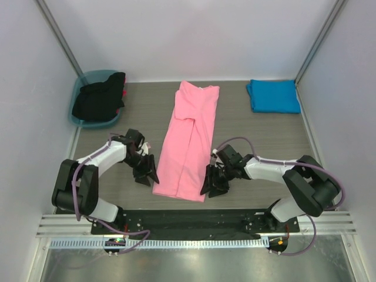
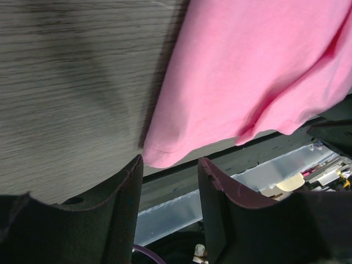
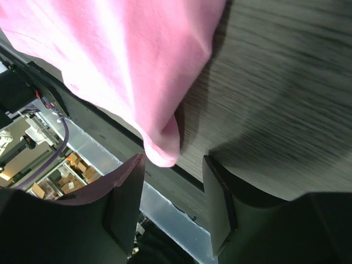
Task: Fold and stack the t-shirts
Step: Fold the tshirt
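The pink t-shirt (image 1: 191, 135) lies as a long narrow strip down the middle of the table, its sides folded in. The blue t-shirt (image 1: 274, 96) rests folded at the back right. My left gripper (image 1: 148, 174) is low at the pink strip's near left corner; in the left wrist view the gripper (image 2: 170, 162) is open, with that pink corner (image 2: 160, 155) just past its tips. My right gripper (image 1: 210, 183) is at the near right corner; in the right wrist view the gripper (image 3: 173, 159) is open too, and the pink corner (image 3: 163, 149) hangs just beyond its tips. Neither gripper holds cloth.
A teal tub (image 1: 77, 97) at the back left holds a black garment (image 1: 100, 98). The table's front edge and a black rail (image 1: 194, 218) run just on the near side of both grippers. Grey walls close in the left, right and back sides.
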Controlling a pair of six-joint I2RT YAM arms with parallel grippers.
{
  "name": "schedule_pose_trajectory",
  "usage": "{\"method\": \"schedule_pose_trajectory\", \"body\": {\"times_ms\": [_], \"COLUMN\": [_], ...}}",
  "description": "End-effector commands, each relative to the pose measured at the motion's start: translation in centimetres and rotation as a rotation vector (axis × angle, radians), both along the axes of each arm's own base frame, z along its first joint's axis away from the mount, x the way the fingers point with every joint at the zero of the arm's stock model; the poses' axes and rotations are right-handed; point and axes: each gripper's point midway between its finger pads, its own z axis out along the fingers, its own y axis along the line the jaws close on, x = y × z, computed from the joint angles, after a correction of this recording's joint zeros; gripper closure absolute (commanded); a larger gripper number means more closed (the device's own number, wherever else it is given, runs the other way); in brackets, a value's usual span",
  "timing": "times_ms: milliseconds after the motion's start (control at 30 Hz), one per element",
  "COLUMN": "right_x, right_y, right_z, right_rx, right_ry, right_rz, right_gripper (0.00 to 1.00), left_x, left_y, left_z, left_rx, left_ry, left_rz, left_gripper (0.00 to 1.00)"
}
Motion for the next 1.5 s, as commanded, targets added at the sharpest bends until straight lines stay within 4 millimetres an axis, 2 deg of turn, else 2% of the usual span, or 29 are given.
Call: {"method": "schedule_pose_trajectory", "body": {"times_ms": [0, 300, 500, 533, 600, 667, 733, 833, 867, 933, 1000, 1033, 1100, 1133, 1267, 1333, 1367, 1433, 1467], "right_x": [0.9, 0.6, 0.0, -0.1, -0.2, -0.1, 0.2, 1.0, 1.2, 3.0, 4.0, 6.0, 7.3, 8.8, 12.8, 14.6, 15.9, 18.0, 19.1], "right_y": [1.2, 1.9, 2.4, 2.5, 2.7, 2.6, 2.7, 2.2, 2.0, 1.7, 0.8, 0.4, 0.0, -0.7, -1.4, -1.7, -2.4, -2.9, -3.2], "right_z": [0.5, 0.0, 0.1, 0.1, 0.2, 0.4, 1.4, 2.8, 4.2, 6.4, 7.9, 9.2, 9.8, 10.2, 12.0, 12.6, 12.8, 12.6, 12.6], "right_rx": [0.015, 0.009, 0.017, 0.023, 0.037, 0.026, 0.048, 0.056, 0.062, 0.077, 0.068, 0.078, 0.07, 0.064, 0.067, 0.062, 0.057, 0.057, 0.06], "right_ry": [-0.017, 0.018, 0.031, 0.031, 0.026, 0.016, -0.022, -0.087, -0.117, -0.197, -0.227, -0.277, -0.293, -0.303, -0.372, -0.4, -0.415, -0.423, -0.44], "right_rz": [-0.001, 0.023, 0.055, 0.059, 0.068, 0.063, 0.077, 0.098, 0.11, 0.122, 0.111, 0.091, 0.072, 0.034, -0.026, -0.046, -0.076, -0.114, -0.134], "right_gripper": [0.48, 0.52, 0.55, 0.58, 0.75, 0.99, 0.99, 0.99, 0.99, 0.99, 0.99, 0.99, 0.99, 0.99, 0.99, 0.99, 0.99, 0.99, 0.99], "left_x": [0.0, 1.3, 0.6, 0.3, 0.2, 0.3, 0.2, 0.6, 1.7, 2.4, 4.1, 4.9, 6.3, 7.9, 13.4, 15.3, 17.5, 19.7, 21.5], "left_y": [0.5, -0.1, 0.0, -0.1, -0.3, -0.6, -0.8, -0.9, -0.9, -0.7, -0.7, -0.8, -1.0, -1.4, -2.3, -2.8, -3.2, -3.6, -3.9], "left_z": [-0.9, -1.7, -1.6, -1.6, -1.4, -1.0, -0.5, 1.4, 2.5, 4.2, 6.4, 7.1, 8.2, 9.3, 11.4, 11.7, 11.8, 11.9, 11.9], "left_rx": [0.021, 0.002, 0.007, -0.002, -0.022, -0.045, -0.062, -0.091, -0.102, -0.109, -0.123, -0.127, -0.136, -0.144, -0.15, -0.159, -0.157, -0.156, -0.153], "left_ry": [0.028, 0.049, 0.088, 0.096, 0.086, 0.069, 0.063, 0.004, -0.045, -0.09, -0.164, -0.191, -0.243, -0.286, -0.395, -0.409, -0.424, -0.449, -0.466], "left_rz": [0.043, 0.036, 0.013, 0.015, 0.017, 0.015, 0.005, -0.024, -0.038, -0.051, -0.071, -0.074, -0.082, -0.081, -0.079, -0.081, -0.083, -0.092, -0.095], "left_gripper": [0.54, 0.61, 0.71, 0.77, 0.83, 0.98, 1.0, 1.0, 1.0, 1.0, 1.0, 1.0, 1.0, 1.0, 1.0, 1.0, 1.0, 1.0, 1.0]}}
